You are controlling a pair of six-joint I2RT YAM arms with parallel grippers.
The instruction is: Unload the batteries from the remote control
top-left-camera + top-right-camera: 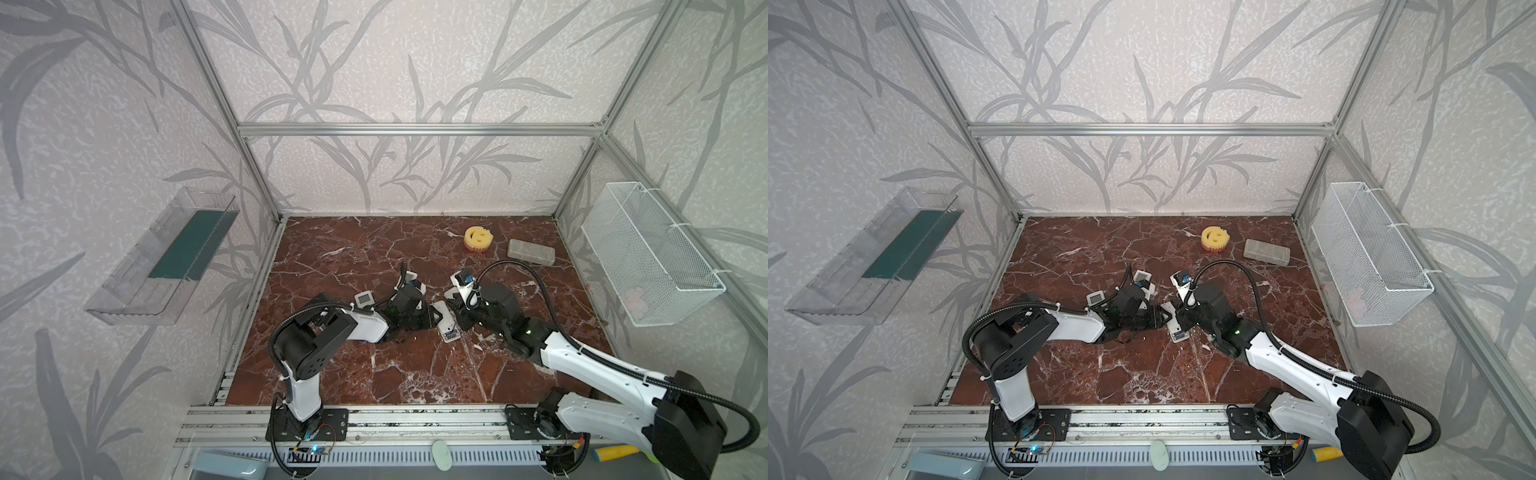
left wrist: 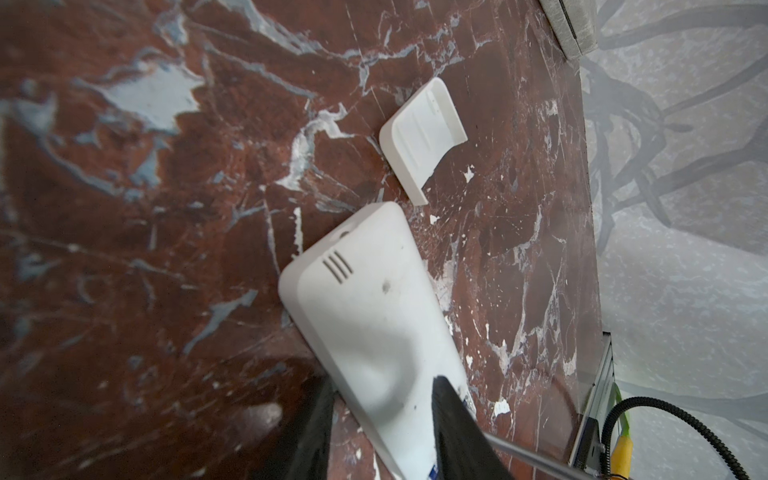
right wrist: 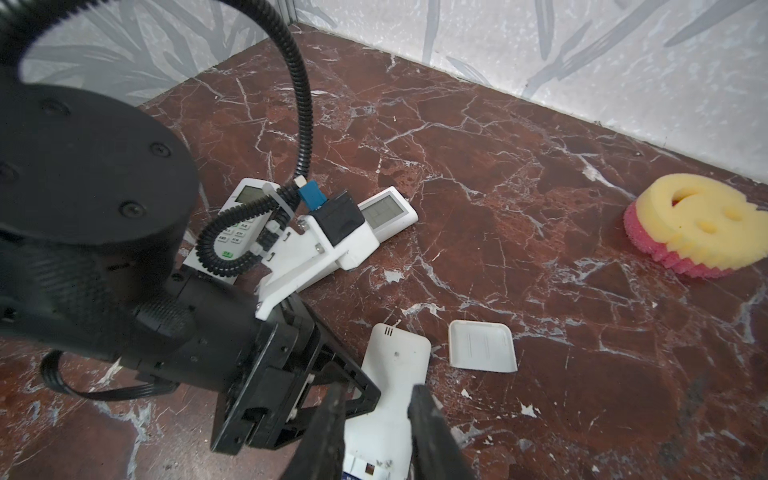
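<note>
Left jaws stand part-way apart at the lower middle of the left wrist view, one finger beside the edge of the white remote and the other laid over its back; whether they press it I cannot tell. Right jaws stand narrower at the bottom of the right wrist view, fingers astride the same remote's near end, and a grip cannot be told there either. The remote lies back up on the red marble worktop at the centre of both top views, between the two arms. Just beyond its vented end, apart from it, lies a loose white cover. Batteries cannot be made out: the remote's other end is clear of the jaws, its battery bay open, but shows only small. A second remote lies display up behind the left arm.
</note>
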